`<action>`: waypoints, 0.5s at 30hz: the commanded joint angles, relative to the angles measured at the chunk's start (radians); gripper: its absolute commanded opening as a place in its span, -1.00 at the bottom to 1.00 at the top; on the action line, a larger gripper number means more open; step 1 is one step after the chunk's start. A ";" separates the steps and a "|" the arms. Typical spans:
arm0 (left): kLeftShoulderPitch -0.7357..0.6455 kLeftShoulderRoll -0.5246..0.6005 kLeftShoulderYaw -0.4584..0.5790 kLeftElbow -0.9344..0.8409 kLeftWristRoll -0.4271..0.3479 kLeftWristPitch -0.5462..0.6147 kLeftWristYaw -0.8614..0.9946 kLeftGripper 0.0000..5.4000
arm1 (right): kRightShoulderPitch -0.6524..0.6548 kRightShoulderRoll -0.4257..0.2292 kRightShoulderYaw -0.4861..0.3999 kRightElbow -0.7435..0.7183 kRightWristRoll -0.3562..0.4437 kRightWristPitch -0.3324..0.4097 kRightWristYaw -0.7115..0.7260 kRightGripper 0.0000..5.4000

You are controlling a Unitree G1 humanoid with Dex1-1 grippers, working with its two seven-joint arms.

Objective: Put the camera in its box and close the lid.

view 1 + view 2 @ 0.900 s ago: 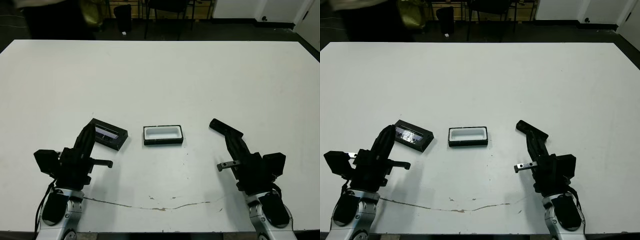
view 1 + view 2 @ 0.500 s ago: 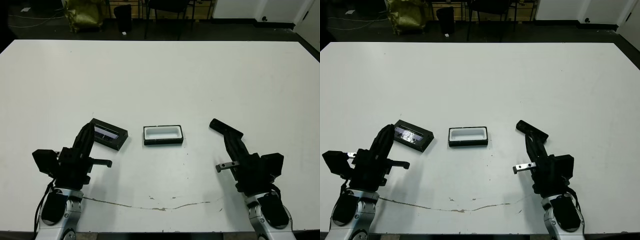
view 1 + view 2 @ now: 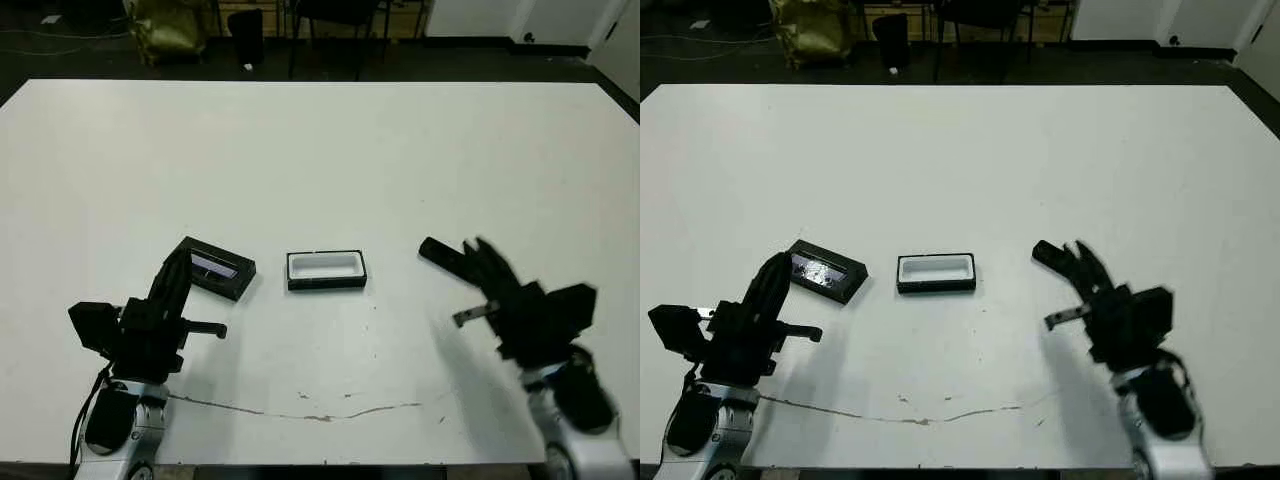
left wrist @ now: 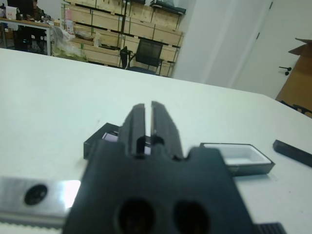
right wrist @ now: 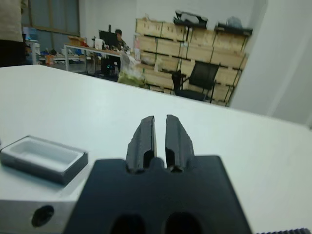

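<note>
The camera [image 3: 438, 252], a slim black bar, lies flat on the white table right of centre; it also shows in the left wrist view [image 4: 292, 152]. The box [image 3: 326, 270], a black tray with white lining, sits open at the middle. Left of it lies the lid [image 3: 218, 268], its shiny window strip facing up. My left gripper [image 3: 180, 262] is shut with nothing in it, its tips just at the lid's near left end. Blurred by motion, my right gripper [image 3: 484, 252] hangs shut and empty, just right of the camera. The right wrist view shows the box [image 5: 41, 158] but not the camera.
A thin brown crack line [image 3: 320, 415] runs across the table near the front edge. Beyond the far edge stand a chair [image 3: 340, 15] and a yellowish bag [image 3: 170, 20]. A person [image 5: 118, 36] sits at a distant desk among stacked crates.
My right arm has swung to the right and is blurred by motion; the camera has stayed where it lay. A person at the table's far left edge has gone. The left arm has not moved.
</note>
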 commanded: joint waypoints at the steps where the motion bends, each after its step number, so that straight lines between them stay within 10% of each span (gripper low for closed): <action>1: 0.013 0.003 0.001 0.000 -0.003 0.017 0.005 -0.99 | -0.053 -0.084 -0.037 0.010 0.020 0.083 0.041 -1.00; 8: 0.012 0.005 -0.003 -0.011 0.000 0.032 0.012 -1.00 | -0.204 -0.268 -0.040 0.111 0.021 0.151 0.200 -0.96; 15: 0.010 0.003 -0.004 -0.008 0.002 0.028 0.013 -1.00 | -0.343 -0.427 0.063 0.274 -0.048 0.131 0.420 -0.47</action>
